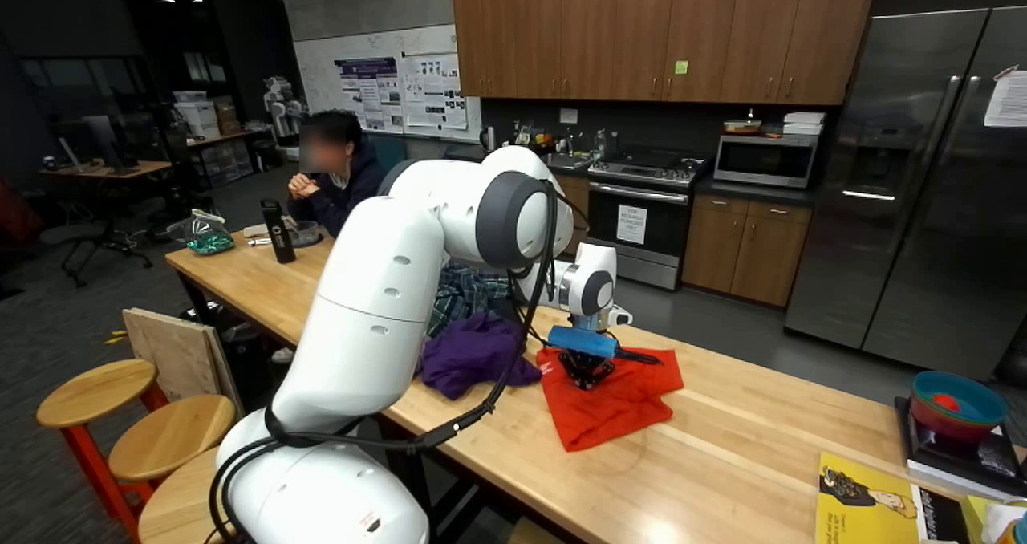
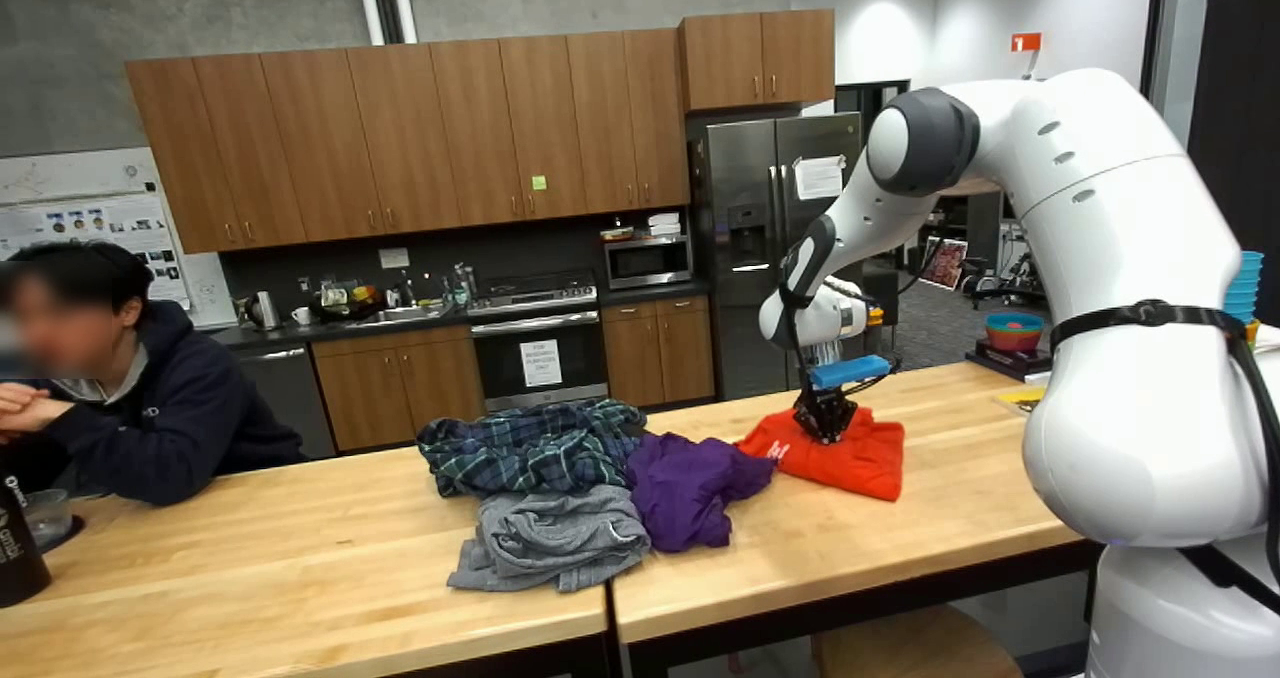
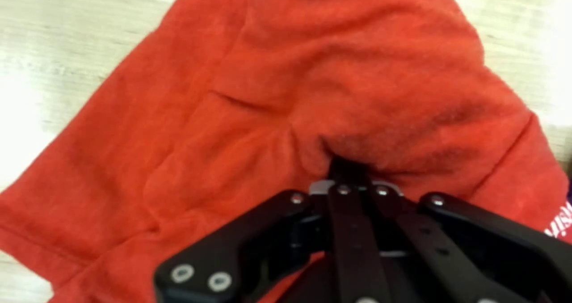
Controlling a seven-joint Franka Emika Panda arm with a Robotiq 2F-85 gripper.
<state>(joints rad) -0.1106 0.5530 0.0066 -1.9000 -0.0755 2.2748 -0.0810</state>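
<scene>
The red garment point(image 1: 614, 412) is lying wrinkled on the wooden table point(image 1: 738, 448), directly beneath the gripper point(image 3: 351, 171). White lettering point(image 3: 561, 220) is showing near one edge. The gripper is pointing downward; its fingers point(image 3: 342, 204) are standing together, with their tips sinking into the cloth. Creases are running out from the tips, so the gripper is probably pinching a fold, although the depth of that fold is staying hidden.

Possible faults:
- Slippage: if the fingers are catching only a shallow fold, the cloth could be sliding free under load.
- Layer separation: the garment is apparently lying in more than one layer; if the tips are holding only the top one, the lower cloth could be lagging and bunching.
- Overpressure: the tips are sitting low, so added downward force could be loading them against the wood.
- Snagging: in an exterior view, a black cable point(image 1: 639, 357) is reaching over the garment and could be catching raised cloth.

The purple garment point(image 2: 690, 488) is lying just beside; sideways travel toward it could be tangling both. Beyond, the plaid garment point(image 2: 530, 448) and gray garment point(image 2: 560, 538) are touching the purple one. Farther out, a person point(image 2: 190, 408) is sitting at the table.
</scene>
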